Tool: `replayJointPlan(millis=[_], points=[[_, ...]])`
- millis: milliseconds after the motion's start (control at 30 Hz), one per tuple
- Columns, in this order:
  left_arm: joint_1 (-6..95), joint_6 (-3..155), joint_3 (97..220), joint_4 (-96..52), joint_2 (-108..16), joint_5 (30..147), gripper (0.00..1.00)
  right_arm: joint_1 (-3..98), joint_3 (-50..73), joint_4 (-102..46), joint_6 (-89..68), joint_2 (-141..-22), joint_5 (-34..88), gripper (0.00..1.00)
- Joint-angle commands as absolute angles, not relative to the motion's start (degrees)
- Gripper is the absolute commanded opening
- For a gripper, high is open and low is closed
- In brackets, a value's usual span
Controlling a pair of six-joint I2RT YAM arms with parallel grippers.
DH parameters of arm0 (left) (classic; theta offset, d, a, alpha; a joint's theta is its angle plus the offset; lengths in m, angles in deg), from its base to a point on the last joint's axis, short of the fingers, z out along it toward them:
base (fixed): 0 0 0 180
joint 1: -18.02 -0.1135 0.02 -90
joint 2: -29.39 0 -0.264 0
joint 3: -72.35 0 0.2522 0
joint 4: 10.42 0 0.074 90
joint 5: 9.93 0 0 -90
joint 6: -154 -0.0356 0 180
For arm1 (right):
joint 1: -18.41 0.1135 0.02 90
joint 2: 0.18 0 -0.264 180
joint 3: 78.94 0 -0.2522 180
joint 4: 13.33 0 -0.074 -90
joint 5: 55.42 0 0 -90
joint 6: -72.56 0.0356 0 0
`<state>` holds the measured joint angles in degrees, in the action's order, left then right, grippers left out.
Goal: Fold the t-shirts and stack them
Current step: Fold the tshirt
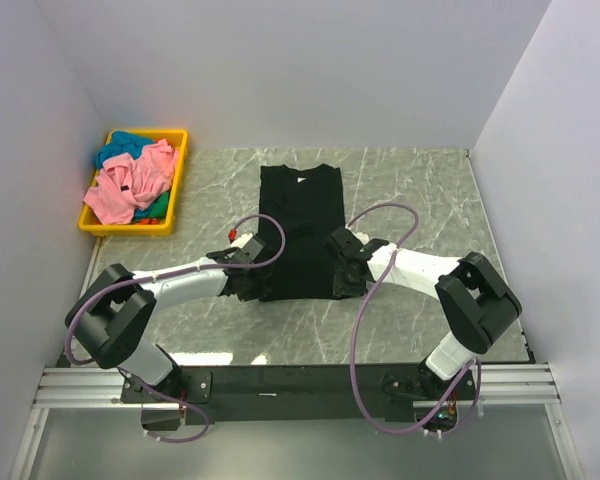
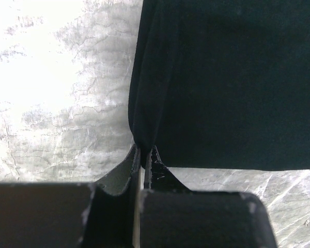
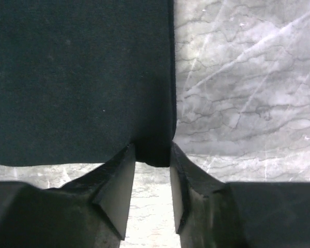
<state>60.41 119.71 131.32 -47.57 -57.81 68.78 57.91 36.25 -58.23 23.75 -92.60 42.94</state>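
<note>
The black t-shirt (image 1: 300, 220) lies in the middle of the top view on the grey marbled tabletop (image 1: 420, 190). It is folded into a narrow upright rectangle, with its collar toward the top of the frame and its hem toward the bottom. Both arms reach in from the lower corners of the frame and meet the shirt at its lower edge.

The left end effector (image 1: 255, 285) sits at the lower left corner of the shirt. In the left wrist view its fingers (image 2: 152, 163) are pressed together on that corner, and the dark cloth (image 2: 227, 77) spreads away to the upper right of the frame.

The right end effector (image 1: 340, 275) is at the lower right corner. In the right wrist view its fingers (image 3: 121, 175) stand apart, with the corner of the shirt (image 3: 77, 77) tucked between their tips. Bare tabletop shows in the gap lower down.

At the upper left of the top view, well apart from the black shirt, a yellow bin (image 1: 125, 230) holds a crumpled pink t-shirt (image 1: 130, 185). A teal t-shirt (image 1: 125, 143) lies partly under it.
</note>
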Motion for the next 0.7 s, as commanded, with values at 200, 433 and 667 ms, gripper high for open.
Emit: replayJointPlan(millis=[200,433,667], points=[[61.44,120.60,128.21,-56.25,-57.45,71.63,0.01,58.75,42.73,-61.28,23.87,-95.28,44.69,0.03],[71.16,127.52,124.70,-65.55,-49.99,73.82,0.01,63.22,50.63,-66.19,24.14,-84.13,38.56,0.00],[95.16,147.65,124.25,-79.97,-34.80,81.10,0.01,79.47,52.06,-84.27,34.31,-63.74,29.77,0.00]])
